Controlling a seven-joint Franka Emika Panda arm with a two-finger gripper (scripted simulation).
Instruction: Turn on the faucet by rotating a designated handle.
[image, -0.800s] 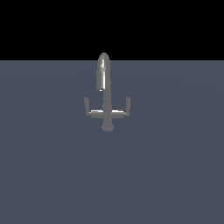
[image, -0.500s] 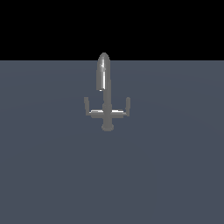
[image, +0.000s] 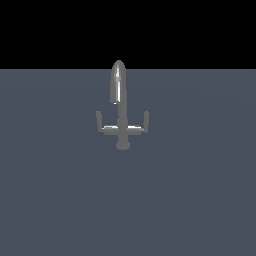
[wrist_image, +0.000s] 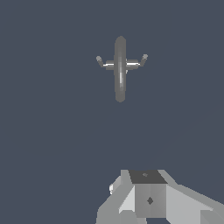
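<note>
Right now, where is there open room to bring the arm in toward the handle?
The grey surface is bare all round the faucet: wide open in front of its base and off both arms. The only tight spot is beside the handle, between its tip and the spout. The gripper is well clear of it.

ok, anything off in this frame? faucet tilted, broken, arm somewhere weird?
Nothing stands out. The faucet stands upright on the grey surface, spout arched, both crossbar arms level and matching, the handle intact. The gripper hangs well away from it, touching nothing; only its body shows in the wrist view, so the fingers' state can't be read.
</note>
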